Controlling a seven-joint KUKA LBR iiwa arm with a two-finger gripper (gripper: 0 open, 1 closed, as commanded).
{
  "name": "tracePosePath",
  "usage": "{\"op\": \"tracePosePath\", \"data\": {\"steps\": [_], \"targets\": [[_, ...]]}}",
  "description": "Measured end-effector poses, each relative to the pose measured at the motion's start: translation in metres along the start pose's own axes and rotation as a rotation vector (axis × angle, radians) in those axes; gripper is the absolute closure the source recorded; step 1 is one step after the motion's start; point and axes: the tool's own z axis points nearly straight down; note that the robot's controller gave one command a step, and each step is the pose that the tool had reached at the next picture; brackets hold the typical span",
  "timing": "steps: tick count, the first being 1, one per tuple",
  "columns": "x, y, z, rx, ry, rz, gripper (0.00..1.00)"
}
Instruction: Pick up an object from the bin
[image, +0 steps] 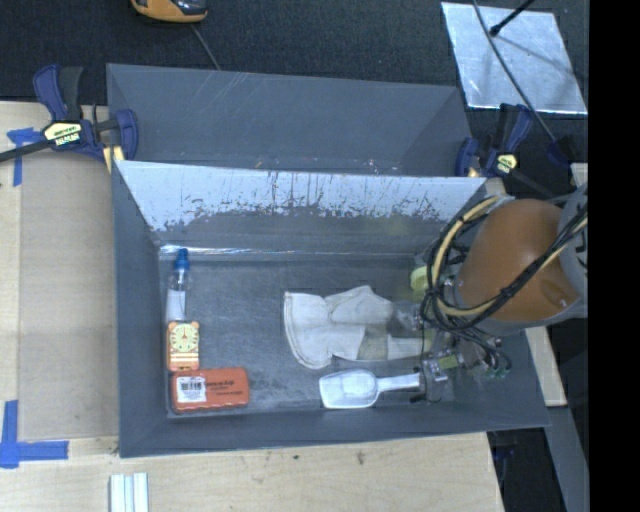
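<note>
The pincer (432, 378), its opening impossible to tell, is sitting by the white plastic scoop (350, 390), probably light, stiff, slippery, best taken by its handle.

Bottle (177, 300) lies along the bin's (300, 200) left side, box (209, 389) at its near end; cloth (330, 325) sits mid-floor, scoop (350, 388) just before it.

Pale wood-toned bench (60, 300) runs along the left and lower sides. A black, matte surface (330, 40) occupies the top. A shiny silver sheet (515, 65) lies on it at upper right. A yellow-and-black item (170, 8) sits at the top edge, identity undetermined.
</note>
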Motion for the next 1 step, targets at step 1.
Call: {"op": "tracePosePath", "data": {"steps": [1], "targets": [[-0.0084, 0.0453, -0.004, -0.001, 0.001, -0.005, 0.0]]}}
